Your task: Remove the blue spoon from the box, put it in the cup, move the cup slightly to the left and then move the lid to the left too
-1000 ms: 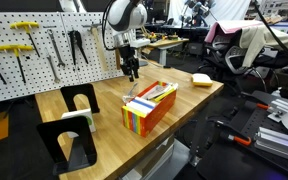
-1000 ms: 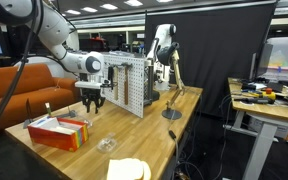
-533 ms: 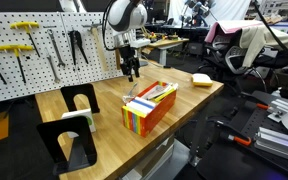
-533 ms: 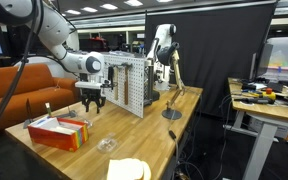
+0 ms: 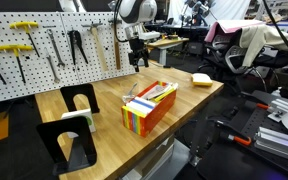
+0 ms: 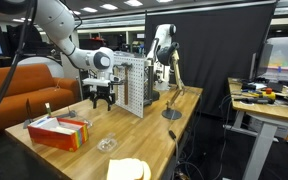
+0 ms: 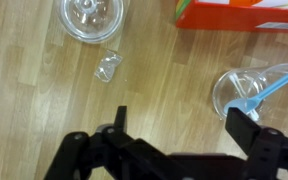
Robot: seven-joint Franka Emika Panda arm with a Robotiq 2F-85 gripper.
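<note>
The gripper (image 7: 176, 118) hung empty, jaws spread wide, above the table (image 7: 44, 100), probably because the blue spoon (image 7: 276, 84) already leaned in the cup (image 7: 234, 95) near it. Farther off lay the lid (image 7: 89, 18) and the box (image 7: 239, 12). Only the wrist view showed spoon and cup up close; both exterior views showed how high the gripper hung.

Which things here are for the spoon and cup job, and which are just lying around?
For the job:
- box
- blue spoon, already in the cup
- cup
- lid

Just lying about:
- yellow sponge
- tools on the pegboard
- black stands
</note>
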